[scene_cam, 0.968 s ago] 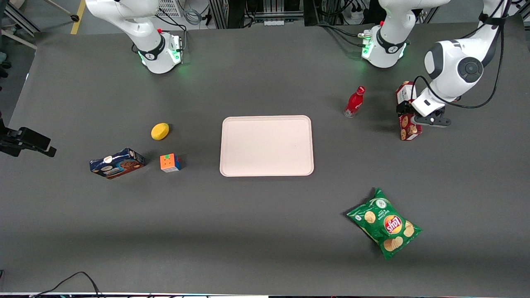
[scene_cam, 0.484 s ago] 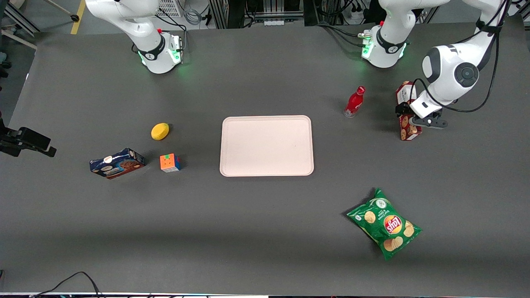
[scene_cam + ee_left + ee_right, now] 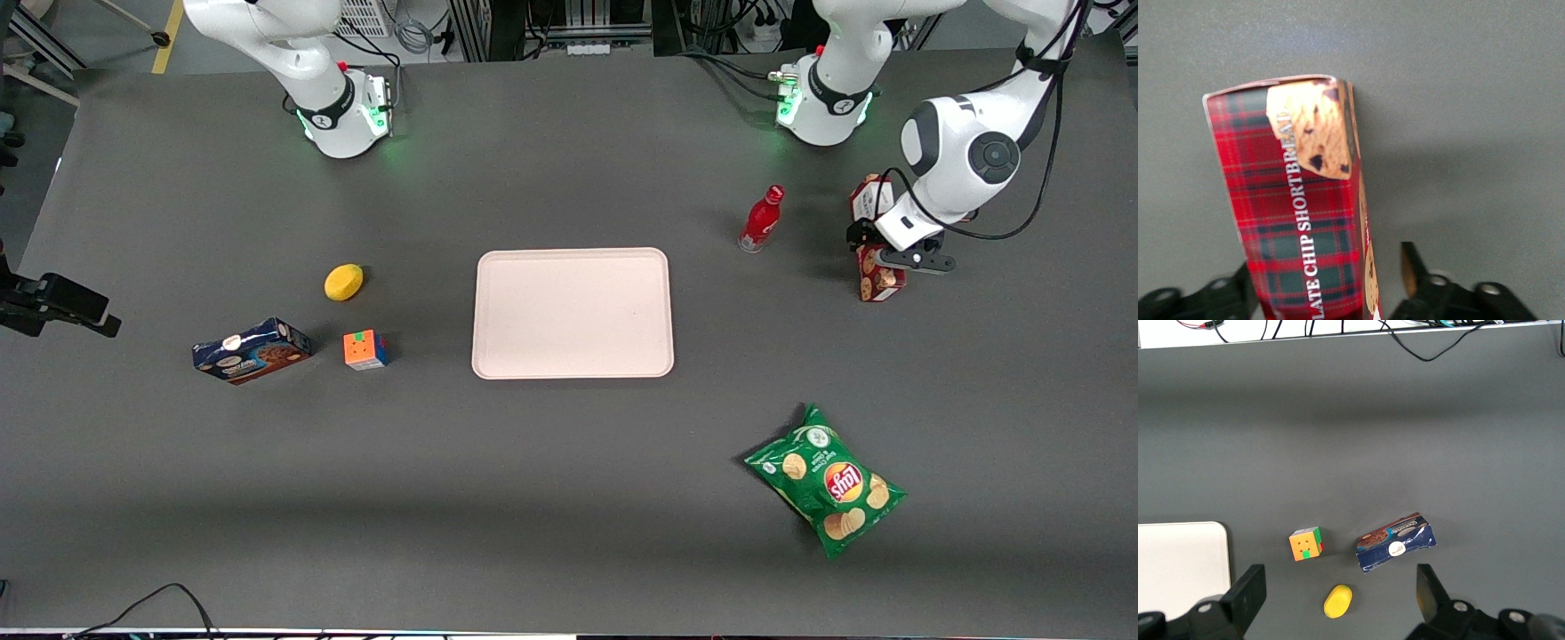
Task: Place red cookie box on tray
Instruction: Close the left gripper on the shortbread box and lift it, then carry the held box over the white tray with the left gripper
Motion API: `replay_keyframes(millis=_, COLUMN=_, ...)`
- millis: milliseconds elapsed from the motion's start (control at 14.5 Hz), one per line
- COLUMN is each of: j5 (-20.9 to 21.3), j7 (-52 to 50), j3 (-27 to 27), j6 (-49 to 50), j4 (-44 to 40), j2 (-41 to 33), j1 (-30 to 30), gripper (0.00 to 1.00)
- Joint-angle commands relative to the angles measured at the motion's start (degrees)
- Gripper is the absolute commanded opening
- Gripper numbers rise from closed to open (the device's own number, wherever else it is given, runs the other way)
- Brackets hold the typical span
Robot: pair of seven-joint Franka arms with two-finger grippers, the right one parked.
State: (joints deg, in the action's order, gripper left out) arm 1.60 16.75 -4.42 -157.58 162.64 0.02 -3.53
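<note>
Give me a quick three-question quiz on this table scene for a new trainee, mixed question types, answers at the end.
1. True or false: the red cookie box already rests on the tray.
2. Multiple choice: the gripper is A) over the tray, B) at the red cookie box, toward the working arm's end of the table, C) at the chip bag.
3. Short answer: which object stands between the red cookie box and the tray in the front view?

Key:
1. False; the box is on the table, apart from the tray.
2. B; in the left wrist view the fingers straddle the box, with a gap showing on one side.
3. The red bottle.
</note>
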Motion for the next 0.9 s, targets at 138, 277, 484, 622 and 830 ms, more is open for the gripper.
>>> replay_keyframes(millis=138, j5=0.4, j7=2.4, j3=-2.6, j6=-3.1, j4=3.2, j2=-2.6, j1=-0.3, gripper=0.19)
replay_keyframes(millis=277, j5=0.4, j7=2.7, j3=-2.7, j6=-3.3, j4=2.0, j2=-2.7, j1=-0.3, gripper=0.08)
replay_keyframes(millis=484, j5=0.4, j7=3.6, j3=-2.6, j6=-2.6, j4=-1.5, j2=-4.1, j1=-0.2, gripper=0.06)
replay_keyframes(millis=622, j5=0.4, j7=3.1, j3=-2.2, j6=-1.2, j4=-5.1, j2=-5.0, j1=0.0, gripper=0.06)
replay_keyframes(millis=830, j5=0.2, j7=2.7, j3=-1.4, j6=14.9, j4=-14.6, j2=-8.8, j1=0.2, gripper=0.06)
